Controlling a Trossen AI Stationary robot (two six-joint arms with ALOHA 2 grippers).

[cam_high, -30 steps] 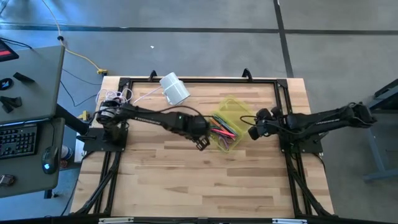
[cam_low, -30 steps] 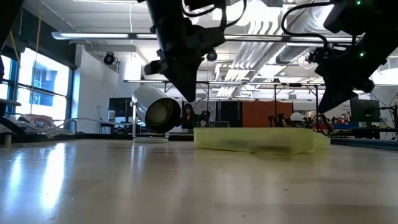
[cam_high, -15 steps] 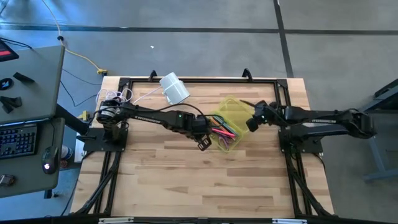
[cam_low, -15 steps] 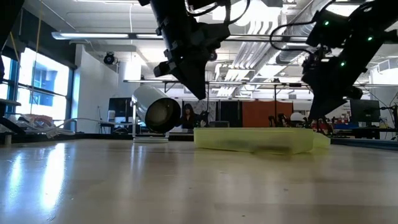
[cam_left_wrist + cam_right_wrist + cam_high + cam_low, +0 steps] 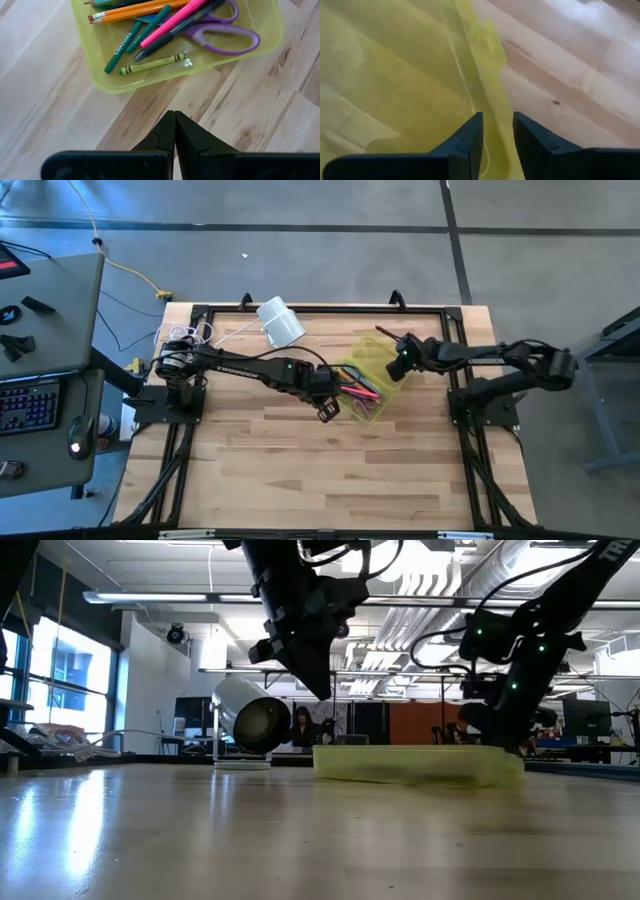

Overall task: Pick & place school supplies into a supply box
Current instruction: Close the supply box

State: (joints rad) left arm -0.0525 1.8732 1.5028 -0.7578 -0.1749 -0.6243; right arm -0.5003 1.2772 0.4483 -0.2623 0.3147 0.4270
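Nearest to us, the left gripper (image 5: 174, 131) hangs above the bare wooden table (image 5: 260, 125) with its two fingers pressed together, holding nothing. Just beyond its tips lies the supply box (image 5: 115, 85), a shallow translucent yellow-green tray with rounded corners. Inside we count one purple-handled pair of scissors (image 5: 220, 34), one yellow crayon (image 5: 152, 63), some green pencils (image 5: 136, 38), two orange pencils (image 5: 131, 10), one pink pen (image 5: 172, 22) and one dark pen (image 5: 175, 34), all lying crossed over one another. Farther off, the right gripper (image 5: 497, 127) sits at the box's open lid (image 5: 395, 75), its fingers (image 5: 470, 135) slightly apart with the lid's edge showing between them; whether they touch it we cannot tell.
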